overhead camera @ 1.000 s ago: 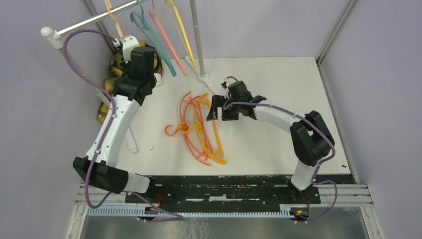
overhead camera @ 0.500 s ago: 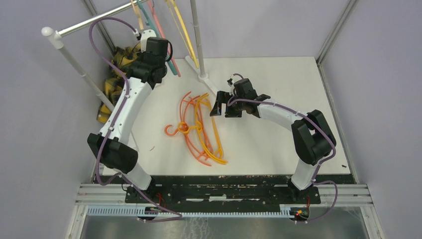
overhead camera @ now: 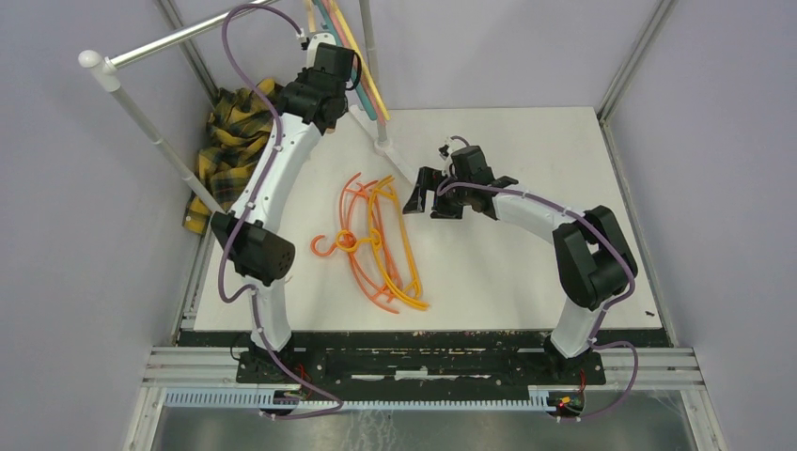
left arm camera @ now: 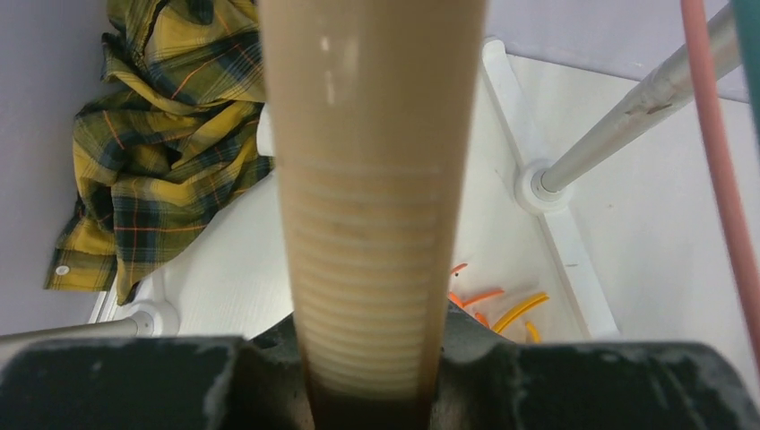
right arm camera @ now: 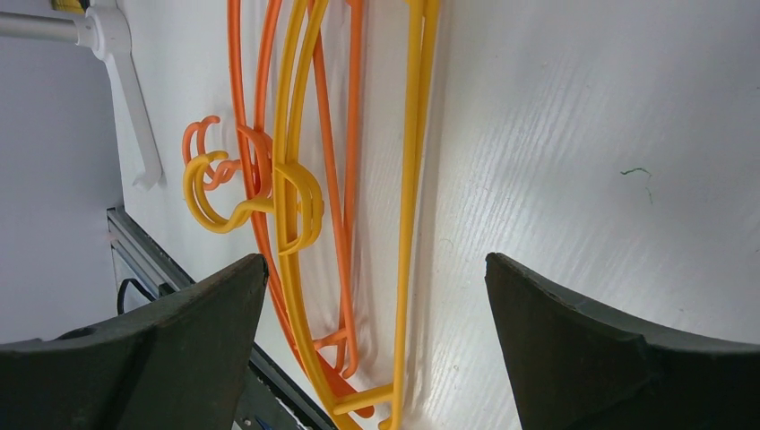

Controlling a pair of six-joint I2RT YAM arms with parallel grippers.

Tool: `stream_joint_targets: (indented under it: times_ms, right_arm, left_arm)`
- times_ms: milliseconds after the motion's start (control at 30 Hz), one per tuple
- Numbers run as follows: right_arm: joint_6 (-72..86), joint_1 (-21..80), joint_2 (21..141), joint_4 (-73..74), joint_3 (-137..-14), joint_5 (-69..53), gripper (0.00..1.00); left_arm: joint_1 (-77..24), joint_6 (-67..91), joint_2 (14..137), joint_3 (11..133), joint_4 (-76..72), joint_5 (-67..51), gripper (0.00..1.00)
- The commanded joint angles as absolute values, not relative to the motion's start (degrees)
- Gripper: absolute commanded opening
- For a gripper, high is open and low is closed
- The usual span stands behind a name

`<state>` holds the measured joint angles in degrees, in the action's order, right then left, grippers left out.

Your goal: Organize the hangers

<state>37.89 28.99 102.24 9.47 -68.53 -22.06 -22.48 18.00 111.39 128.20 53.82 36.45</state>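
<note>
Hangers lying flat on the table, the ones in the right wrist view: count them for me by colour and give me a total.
Orange hangers: 2
Yellow hangers: 2
Total: 4, going by the paired hooks, since all four overlap in one tangle.

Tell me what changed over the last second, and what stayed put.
The left gripper, shut on the peach hanger, swept right along the rail toward the upright pole. That bunched the hanging hangers there and uncovered the plaid cloth. The right gripper, open, drifted slightly right. The orange and yellow hanger pile did not move.
</note>
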Motion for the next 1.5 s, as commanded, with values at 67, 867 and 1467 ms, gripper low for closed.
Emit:
stream_joint_targets:
  times_ms: [67,867,1467]
  right_arm:
    - [37.39,28.13,100.35,7.44,-68.42,-23.03,1.0]
    - [34.86,28.15,96.05,8.02,-64.94,-20.59,1.0]
    - [28.73,39.09,99.58,13.84,-70.16,-17.17,1.0]
  left_arm:
    - [-24.46,13.99,116.03,135.94,56.94,31.54,0.03]
    - [-24.35,10.58,87.7,109.62,40.28,20.38,0.99]
    - [-24.43,11.74,63.15,84.77,38.07,1.96,0.99]
